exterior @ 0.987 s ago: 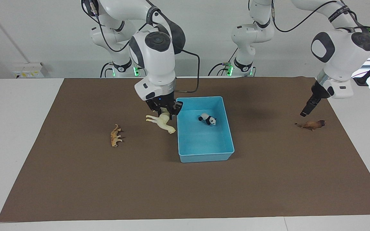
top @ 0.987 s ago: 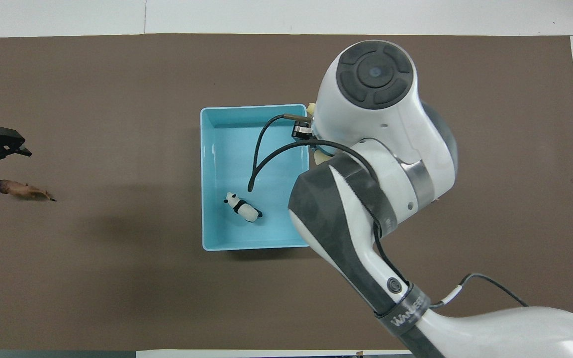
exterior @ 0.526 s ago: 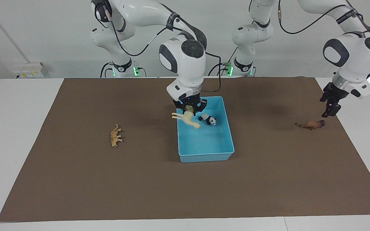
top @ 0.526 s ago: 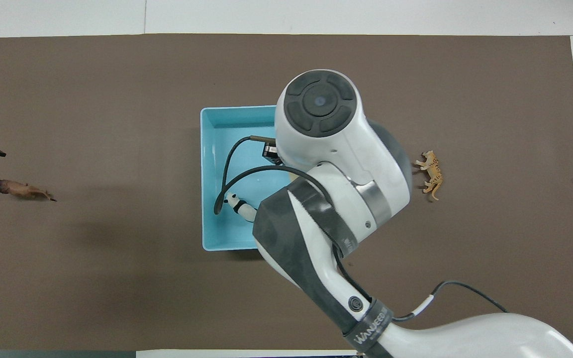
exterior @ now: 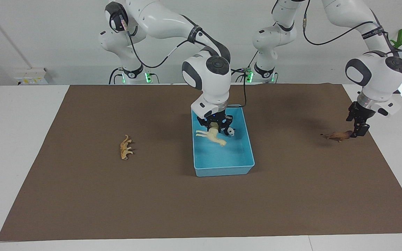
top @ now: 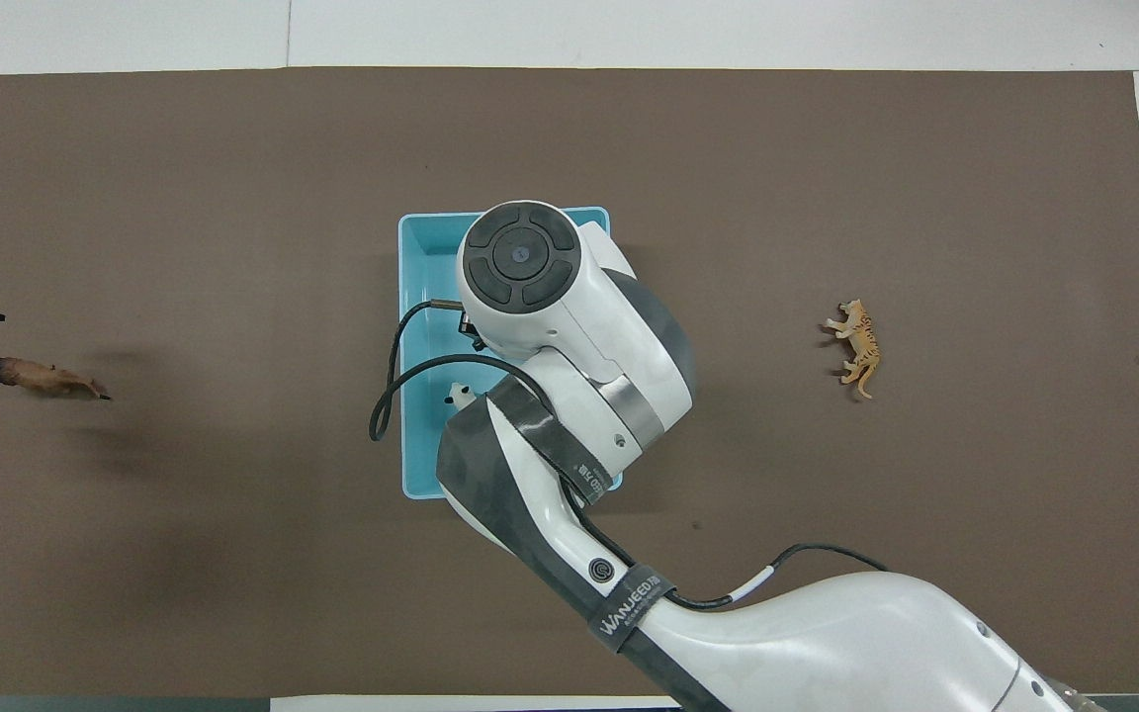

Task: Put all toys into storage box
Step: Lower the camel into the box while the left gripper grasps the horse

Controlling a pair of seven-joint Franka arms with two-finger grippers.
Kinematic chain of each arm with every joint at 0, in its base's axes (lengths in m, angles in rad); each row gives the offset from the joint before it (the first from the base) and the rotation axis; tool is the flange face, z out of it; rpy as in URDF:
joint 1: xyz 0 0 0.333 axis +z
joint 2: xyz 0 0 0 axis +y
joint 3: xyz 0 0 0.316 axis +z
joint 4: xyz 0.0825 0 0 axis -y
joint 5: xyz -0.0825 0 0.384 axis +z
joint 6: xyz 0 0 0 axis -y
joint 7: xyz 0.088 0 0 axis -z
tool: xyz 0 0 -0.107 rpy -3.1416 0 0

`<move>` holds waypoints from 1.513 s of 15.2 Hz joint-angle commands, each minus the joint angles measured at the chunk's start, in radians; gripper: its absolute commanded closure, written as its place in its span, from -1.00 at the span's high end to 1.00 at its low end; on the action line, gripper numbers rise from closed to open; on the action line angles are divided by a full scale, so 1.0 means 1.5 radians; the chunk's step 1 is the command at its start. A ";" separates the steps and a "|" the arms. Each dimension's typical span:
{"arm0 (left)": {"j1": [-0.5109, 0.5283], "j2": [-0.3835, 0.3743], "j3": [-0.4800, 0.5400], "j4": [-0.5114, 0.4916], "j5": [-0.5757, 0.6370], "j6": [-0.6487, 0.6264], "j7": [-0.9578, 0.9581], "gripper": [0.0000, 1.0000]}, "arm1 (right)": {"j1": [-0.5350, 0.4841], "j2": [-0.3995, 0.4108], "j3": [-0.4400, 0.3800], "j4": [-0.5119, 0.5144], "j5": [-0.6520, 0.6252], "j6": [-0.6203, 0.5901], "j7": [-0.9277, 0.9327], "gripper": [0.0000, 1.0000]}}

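Brown matting point(exterior: 82, 202) covers most of a white table point(exterior: 12, 139), with a pale wall rising past the robots' bases. At the middle of the mat sits the light blue storage box point(exterior: 246, 153), its long sides running away from the robots. Over the box hangs the right gripper point(exterior: 215, 126), its fingers clamped on the back of the cream-yellow horse point(exterior: 212, 136), which dangles tilted above the box floor without resting on it. Just beside the horse, partly hidden by the gripper, the black-and-white panda point(exterior: 230, 131) lies inside the box near the wall closest to the robots; in the overhead view only its head point(top: 458, 397) peeks out past the arm. The spotted cat point(exterior: 126, 147) lies on its side on the mat, well apart from the box toward the right arm's end of the table. Toward the left arm's end, also well apart from the box, the brown lion point(exterior: 337, 135) lies on the mat. The left gripper point(exterior: 358, 129) is low at the lion's head end, its fingers spread wide to either side of the head and holding nothing.
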 commanded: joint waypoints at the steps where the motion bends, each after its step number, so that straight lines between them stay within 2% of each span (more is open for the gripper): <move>1: 0.018 0.003 -0.010 -0.047 0.016 0.076 -0.012 1.00 | -0.013 0.011 0.000 0.015 0.003 0.030 -0.001 -1.00; 6: 0.021 0.012 -0.010 -0.102 0.016 0.143 -0.013 1.00 | -0.012 0.028 0.000 -0.003 0.001 0.063 -0.001 -1.00; 11: 0.022 0.052 -0.010 -0.104 0.016 0.170 -0.012 1.00 | -0.014 0.027 0.000 -0.024 0.001 0.083 -0.005 -1.00; 12: 0.022 0.056 -0.009 -0.104 0.016 0.173 -0.012 1.00 | -0.015 0.027 0.000 -0.035 0.001 0.092 -0.005 -0.88; 14: 0.021 0.057 -0.009 -0.097 0.016 0.171 -0.012 1.00 | -0.015 0.022 0.000 -0.055 0.001 0.105 -0.005 -0.03; 15: 0.021 0.057 -0.009 -0.097 0.017 0.174 -0.008 0.90 | -0.015 0.022 0.000 -0.055 0.001 0.102 -0.005 0.25; 16: 0.021 0.057 -0.009 -0.098 0.017 0.174 0.002 0.63 | -0.015 0.022 0.000 -0.055 0.001 0.101 -0.005 0.65; 17: 0.022 0.057 -0.009 -0.098 0.017 0.174 0.012 0.30 | -0.015 0.021 0.000 -0.053 0.001 0.097 -0.005 0.89; 18: 0.022 0.057 -0.009 -0.098 0.017 0.174 0.020 -0.17 | -0.015 0.021 -0.001 -0.052 0.001 0.094 -0.005 1.00; 20: 0.025 0.057 -0.008 -0.098 0.017 0.173 0.027 -0.92 | -0.015 0.021 -0.002 -0.045 0.000 0.079 -0.005 1.00; 21: 0.024 0.057 -0.008 -0.096 0.017 0.170 0.027 -1.00 | -0.014 0.016 -0.003 -0.025 -0.002 0.029 -0.005 1.00; 23: 0.014 0.057 -0.008 -0.082 0.017 0.149 0.026 -1.00 | -0.039 0.007 -0.003 0.018 -0.016 -0.030 -0.026 1.00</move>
